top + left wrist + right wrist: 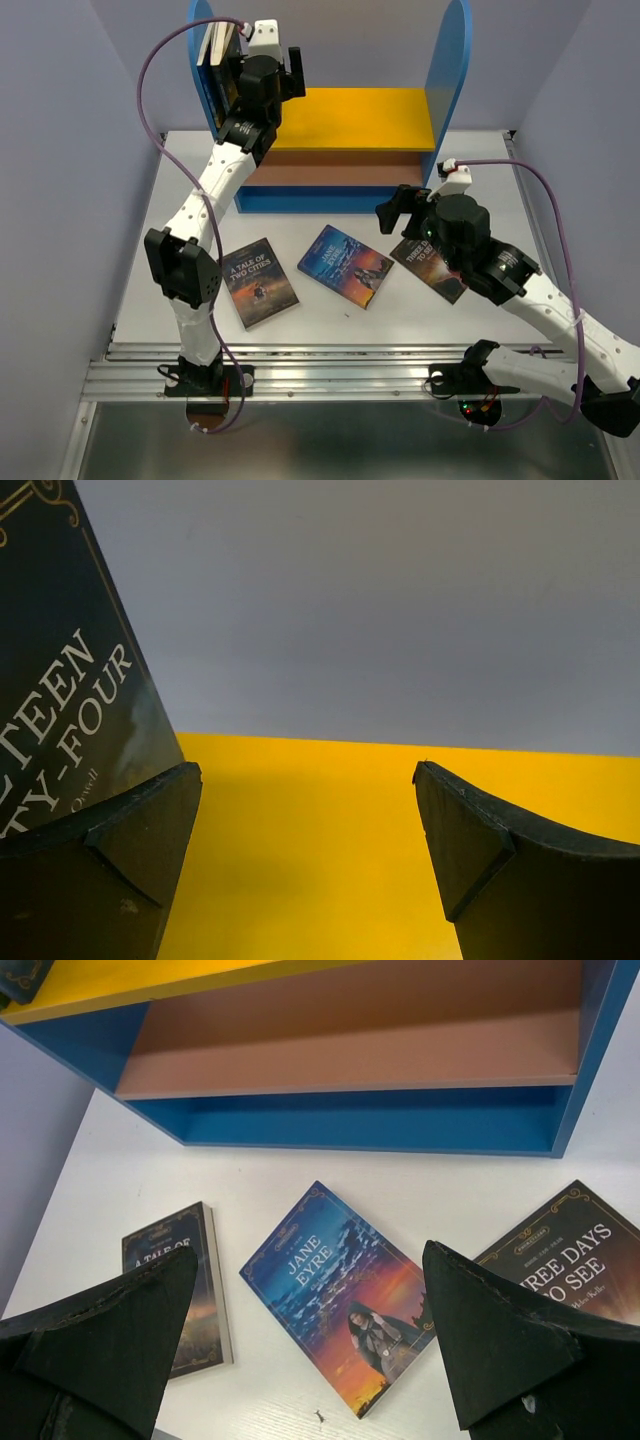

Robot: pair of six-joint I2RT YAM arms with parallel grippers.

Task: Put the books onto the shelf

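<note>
Left claw (305, 780) of mine up over shelf (455, 60), above smooth yellow upper board (330, 840). Matte black wedge fingers spread wide, nothing between.

Dark-covered paperback (60, 680) upright against shelf's left blue round-topped panel (200, 20), just beside my left finger.

Right claw (310, 1260) in front of shelf, fingers wide apart, empty.

Three thin glossy paperbacks flat on white table (330, 330) before shelf: Tale of Two Cities (258, 282) left, Jane Eyre (345, 265) middle, Three Days to See (575, 1260) right, partly under my right arm.
</note>
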